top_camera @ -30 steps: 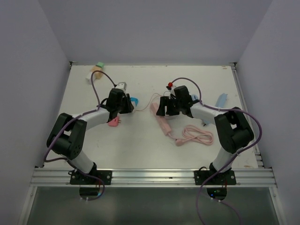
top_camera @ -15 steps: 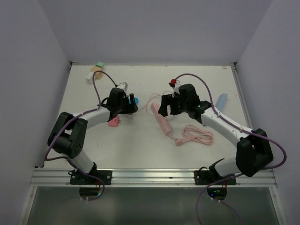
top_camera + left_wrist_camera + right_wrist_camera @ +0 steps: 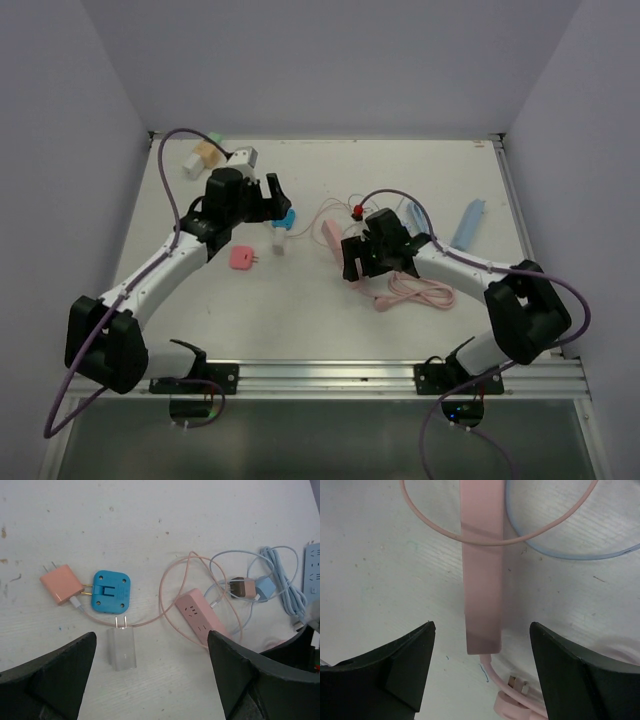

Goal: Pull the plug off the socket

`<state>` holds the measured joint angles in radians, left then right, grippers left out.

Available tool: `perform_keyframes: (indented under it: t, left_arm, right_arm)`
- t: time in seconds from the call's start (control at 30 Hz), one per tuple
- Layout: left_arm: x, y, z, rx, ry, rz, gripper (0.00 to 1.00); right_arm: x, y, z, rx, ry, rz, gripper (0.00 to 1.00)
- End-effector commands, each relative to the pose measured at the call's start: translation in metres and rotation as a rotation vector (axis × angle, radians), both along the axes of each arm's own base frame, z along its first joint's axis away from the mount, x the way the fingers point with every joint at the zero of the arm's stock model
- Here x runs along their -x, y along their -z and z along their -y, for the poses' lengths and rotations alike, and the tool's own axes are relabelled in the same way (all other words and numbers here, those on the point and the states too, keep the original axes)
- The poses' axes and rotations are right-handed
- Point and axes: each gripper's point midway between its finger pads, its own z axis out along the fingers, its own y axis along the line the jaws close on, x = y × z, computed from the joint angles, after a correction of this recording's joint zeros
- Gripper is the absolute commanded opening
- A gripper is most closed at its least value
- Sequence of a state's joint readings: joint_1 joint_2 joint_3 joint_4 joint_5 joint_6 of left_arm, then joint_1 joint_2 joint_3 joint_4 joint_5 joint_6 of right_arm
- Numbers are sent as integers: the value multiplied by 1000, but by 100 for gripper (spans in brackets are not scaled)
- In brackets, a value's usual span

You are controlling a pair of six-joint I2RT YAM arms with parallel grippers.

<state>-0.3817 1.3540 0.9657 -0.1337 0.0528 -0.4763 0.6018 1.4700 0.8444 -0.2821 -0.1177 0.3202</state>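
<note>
Pink plug (image 3: 61,584) sits beside the blue socket (image 3: 111,591); left gripper (image 3: 150,660) and right gripper (image 3: 480,645) gape empty (nothing braced). I fear the socket dragging along.

The power strip (image 3: 202,617) is pink, the socket (image 3: 111,591) blue, the plug (image 3: 61,583) salmon (the charger (image 3: 123,647) frosted white).

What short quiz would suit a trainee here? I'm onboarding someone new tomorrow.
1. True or false: the right pincer is shut on the pink power strip.
2. What colour is the square adapter beside the white charger? A) blue B) green C) black
3. Fill in: the left pincer holds ____.
Key: 1 false, it is open over the strip; 2 A; 3 nothing.
</note>
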Motion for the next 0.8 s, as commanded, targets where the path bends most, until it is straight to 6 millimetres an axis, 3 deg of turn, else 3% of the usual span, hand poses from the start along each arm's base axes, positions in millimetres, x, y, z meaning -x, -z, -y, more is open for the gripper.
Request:
perform_keyframes:
  t: [0.0, 0.1, 0.2, 0.3, 0.33, 0.43, 0.47, 0.63, 0.77]
  left_arm:
    - [9, -42, -18, -65, -9, 86, 96]
    - [19, -54, -34, -120, -41, 112, 96]
    - [32, -49, -39, -137, -29, 84, 94]
    - [45, -32, -36, -126, 6, 44, 92]
    - [54, -22, -30, -105, 47, 13, 90]
    - [68, -12, -12, -29, 124, -16, 84]
    - [75, 1, -6, -20, 149, -41, 83]
    - [93, 31, 28, -17, 238, -102, 81]
    - [97, 44, 53, -10, 280, -106, 80]
  right_arm:
    - [-5, 9, -11, 19, -21, 10, 79]
    - [-6, 18, -17, 32, -35, -3, 77]
    - [-9, 26, -18, 50, -33, -20, 70]
    - [-5, 24, -16, 67, -40, -38, 43]
    - [0, 22, -13, 77, -45, -54, 23]
    - [7, 9, -8, 79, -56, -50, 6]
    - [12, 5, -4, 87, -63, -58, 0]
    - [22, -22, 1, 62, -71, -32, 0]
    - [25, -31, 5, 60, -75, -19, 0]
